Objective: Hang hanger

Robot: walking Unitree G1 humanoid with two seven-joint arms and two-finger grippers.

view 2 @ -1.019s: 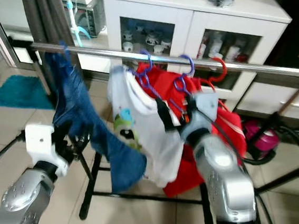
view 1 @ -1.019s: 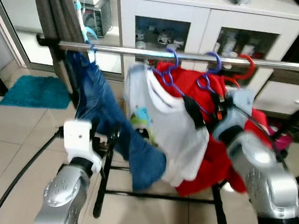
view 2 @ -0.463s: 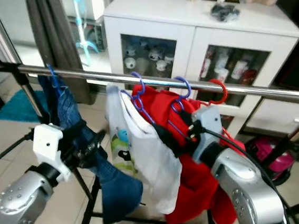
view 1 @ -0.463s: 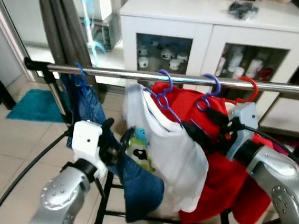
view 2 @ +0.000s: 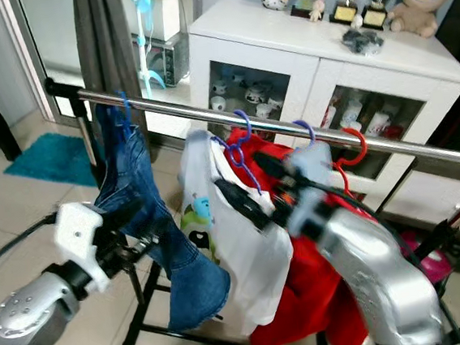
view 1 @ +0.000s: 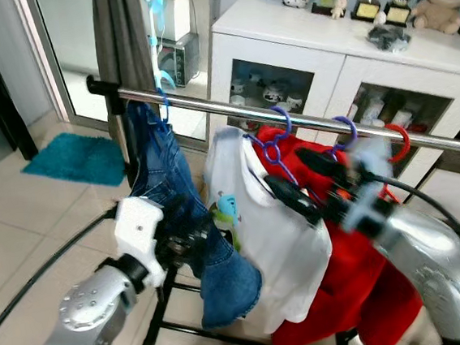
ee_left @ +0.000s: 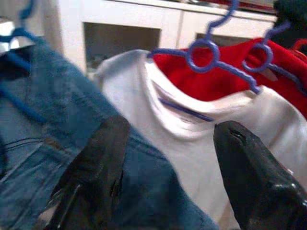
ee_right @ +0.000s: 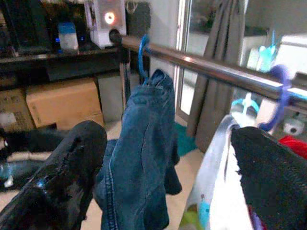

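Purple hanger (view 1: 272, 145) with white shirt (view 1: 268, 234) hooked on rail (view 1: 207, 103), between jeans (view 1: 182, 226) and red garment (view 1: 364, 290). Right gripper (view 1: 300, 184) fingers spread, empty, beside shirt; left gripper (ee_left: 172, 163) spread, empty, near jeans. Looks hung.

arms: silver, rounded shells | left wrist block (view 1: 136, 228): white | pincer fingers (ee_left: 103, 158): black

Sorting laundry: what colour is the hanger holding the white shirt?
Purple hanger, clearest in the left wrist view.
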